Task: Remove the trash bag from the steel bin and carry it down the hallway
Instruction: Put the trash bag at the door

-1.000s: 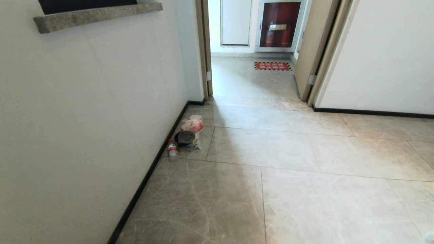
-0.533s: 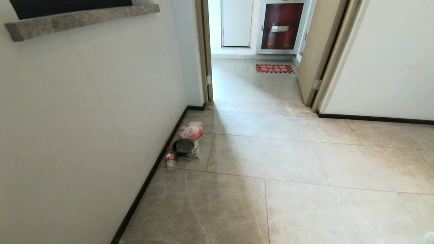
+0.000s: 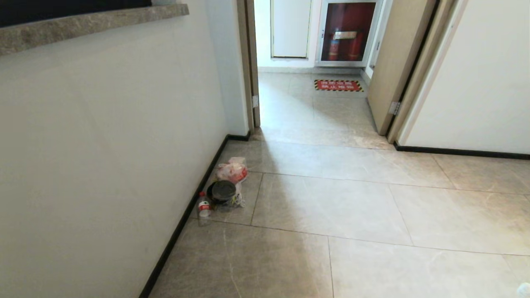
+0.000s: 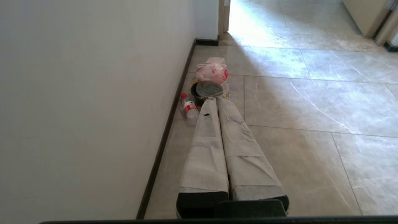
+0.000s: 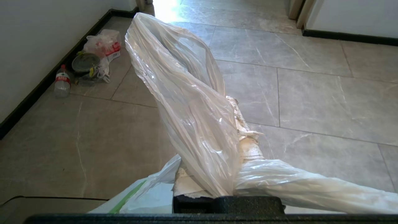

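Right wrist view gives us the nearest thing: the right end effector (image 5: pixel 217 186) has its fingers pressed together on the trash bag (image 5: pixel 189 102), pinching the thin whitish plastic so that one fold stands up in front of the camera and a twisted part runs off to the side. We judge it is held this way for carrying, with the load hanging below where we cannot see it. A green printed edge shows low on the bag.

Beside it, the left end effector (image 4: pixel 214 102) is empty, its two wrapped fingers lying closed against each other and pointing along the hallway floor (image 3: pixel 352 207); we think this arm is only parked.

Further along, by the black skirting, some litter stands together: a plastic bottle (image 3: pixel 203 208), a dark round container (image 3: pixel 222 191) and a pinkish bag (image 3: pixel 232 170). Both wrist views show these too.

The head view shows neither arm nor the trash bag, but only it shows the red cabinet (image 3: pixel 348 33) beyond the open doorway. The steel bin appears in no view.
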`<state>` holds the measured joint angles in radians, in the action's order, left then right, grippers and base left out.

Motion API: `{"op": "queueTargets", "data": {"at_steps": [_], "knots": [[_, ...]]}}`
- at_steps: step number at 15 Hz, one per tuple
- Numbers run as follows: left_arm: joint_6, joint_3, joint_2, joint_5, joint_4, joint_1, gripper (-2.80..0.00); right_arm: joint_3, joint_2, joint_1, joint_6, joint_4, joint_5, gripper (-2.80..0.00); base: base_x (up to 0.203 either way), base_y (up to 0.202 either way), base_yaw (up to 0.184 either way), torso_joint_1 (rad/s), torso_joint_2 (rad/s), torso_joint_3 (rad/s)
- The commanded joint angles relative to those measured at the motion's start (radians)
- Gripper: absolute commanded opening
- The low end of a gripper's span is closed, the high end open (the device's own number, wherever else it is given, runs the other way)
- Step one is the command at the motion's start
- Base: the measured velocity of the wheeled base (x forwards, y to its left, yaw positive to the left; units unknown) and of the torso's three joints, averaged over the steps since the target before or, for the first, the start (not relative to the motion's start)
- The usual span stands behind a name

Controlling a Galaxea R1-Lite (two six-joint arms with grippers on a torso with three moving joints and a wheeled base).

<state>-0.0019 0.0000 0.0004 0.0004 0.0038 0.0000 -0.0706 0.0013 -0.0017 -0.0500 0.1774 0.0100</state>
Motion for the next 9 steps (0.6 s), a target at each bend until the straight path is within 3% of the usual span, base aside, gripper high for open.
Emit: {"op": "queueTargets", "data": {"at_steps": [1, 9], "knots": [[0.000, 0.000, 0.000, 0.001, 0.002, 0.000, -2.80, 0.000, 0.000, 0.000, -0.002, 0.001, -0.001, -2.80, 0.190, 0.000, 0.002, -0.001, 0.00, -0.001], [0.000, 0.000, 0.000, 0.000, 0.001, 0.000, -2.80, 0.000, 0.000, 0.000, -0.002, 0.001, 0.001, -2.80, 0.194, 0.000, 0.002, 0.003, 0.00, 0.000]]}}
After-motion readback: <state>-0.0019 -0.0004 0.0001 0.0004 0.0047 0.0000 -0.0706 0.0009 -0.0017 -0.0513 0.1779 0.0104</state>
